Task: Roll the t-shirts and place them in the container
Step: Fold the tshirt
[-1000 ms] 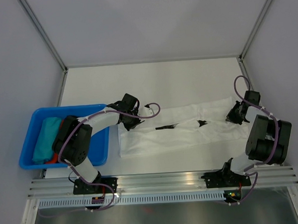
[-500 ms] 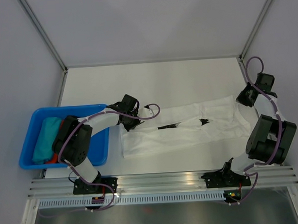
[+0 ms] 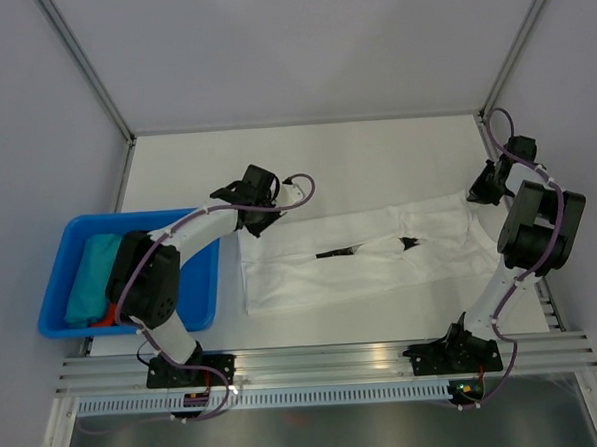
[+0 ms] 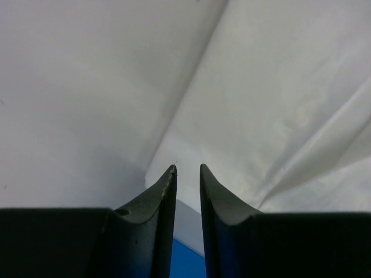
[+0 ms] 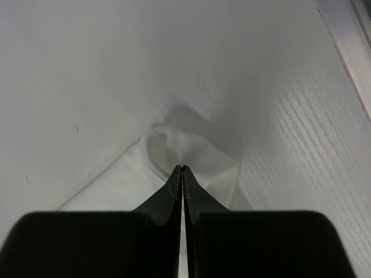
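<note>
A white t-shirt (image 3: 380,251) with small black marks lies folded into a long strip across the table. My left gripper (image 3: 249,226) is at the strip's far left corner. In the left wrist view the gripper (image 4: 187,168) has a narrow gap between its fingers with nothing in it, and the cloth (image 4: 278,87) lies just beyond the tips. My right gripper (image 3: 475,192) is at the strip's right end. In the right wrist view it (image 5: 182,168) is shut on a curled fold of the t-shirt (image 5: 174,145).
A blue bin (image 3: 69,231) stands at the left and holds a teal cloth (image 3: 91,274) and something red. Its blue rim (image 4: 182,260) shows between my left fingers. Grey walls enclose the table, and a metal rail runs along the near edge.
My right gripper has moved away and to the right, to the strip's far right corner. My left gripper has shifted slightly farther from the near edge.
</note>
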`<action>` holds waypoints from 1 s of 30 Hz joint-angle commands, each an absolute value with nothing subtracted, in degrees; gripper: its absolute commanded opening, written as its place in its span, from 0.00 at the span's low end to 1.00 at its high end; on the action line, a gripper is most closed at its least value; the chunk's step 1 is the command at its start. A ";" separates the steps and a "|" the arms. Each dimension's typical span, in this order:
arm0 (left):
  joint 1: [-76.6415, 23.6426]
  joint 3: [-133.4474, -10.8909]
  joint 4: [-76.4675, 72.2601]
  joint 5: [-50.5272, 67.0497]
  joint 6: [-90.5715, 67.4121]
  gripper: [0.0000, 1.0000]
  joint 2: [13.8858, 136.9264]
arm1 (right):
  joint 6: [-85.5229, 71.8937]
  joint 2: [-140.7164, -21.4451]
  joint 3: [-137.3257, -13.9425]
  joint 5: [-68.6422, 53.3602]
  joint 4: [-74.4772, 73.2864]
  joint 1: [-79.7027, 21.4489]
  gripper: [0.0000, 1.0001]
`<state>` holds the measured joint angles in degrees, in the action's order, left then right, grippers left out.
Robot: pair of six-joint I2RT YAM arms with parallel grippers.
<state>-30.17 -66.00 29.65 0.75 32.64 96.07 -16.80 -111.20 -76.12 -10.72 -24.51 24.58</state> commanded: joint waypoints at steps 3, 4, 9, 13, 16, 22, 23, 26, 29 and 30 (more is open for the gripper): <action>-27.08 -66.10 28.31 -8.87 26.37 0.27 102.82 | -16.96 -113.11 -79.09 -11.34 -23.82 24.43 0.05; -26.90 -65.22 27.95 -8.96 26.37 0.27 104.31 | -17.22 -113.46 -79.36 -10.99 -24.25 24.43 0.06; -26.89 -63.73 27.16 -7.83 25.67 0.26 105.12 | -17.84 -113.91 -79.98 -9.85 -24.79 24.43 0.07; -26.81 -62.76 27.16 -5.98 25.57 0.27 103.27 | -18.63 -109.70 -78.40 -7.56 -23.03 24.35 0.05; -26.81 -61.70 27.07 -6.06 25.66 0.27 102.92 | -16.62 -104.86 -77.43 -4.32 -22.67 22.95 0.09; -26.81 -60.82 26.98 -5.62 25.40 0.27 102.57 | -18.27 -107.04 -77.53 -8.18 -23.56 15.73 0.04; -26.81 -60.82 26.98 -5.62 25.40 0.27 102.48 | -19.06 -107.83 -77.43 -6.69 -23.21 15.73 0.04; -26.81 -59.77 26.98 -5.62 25.57 0.27 101.43 | -21.96 -111.08 -76.21 -3.34 -21.63 16.69 0.02; -26.72 -58.89 26.72 -5.97 25.93 0.27 100.64 | -23.29 -111.89 -74.54 -3.17 -19.53 18.54 0.00; -26.72 -58.80 26.63 -6.06 25.93 0.27 100.63 | -23.64 -111.62 -74.01 -2.73 -18.73 18.72 0.00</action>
<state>-26.81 -60.71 24.73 -7.31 27.86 101.69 -20.43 -110.98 -75.83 -5.37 -21.43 16.51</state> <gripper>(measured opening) 0.266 0.004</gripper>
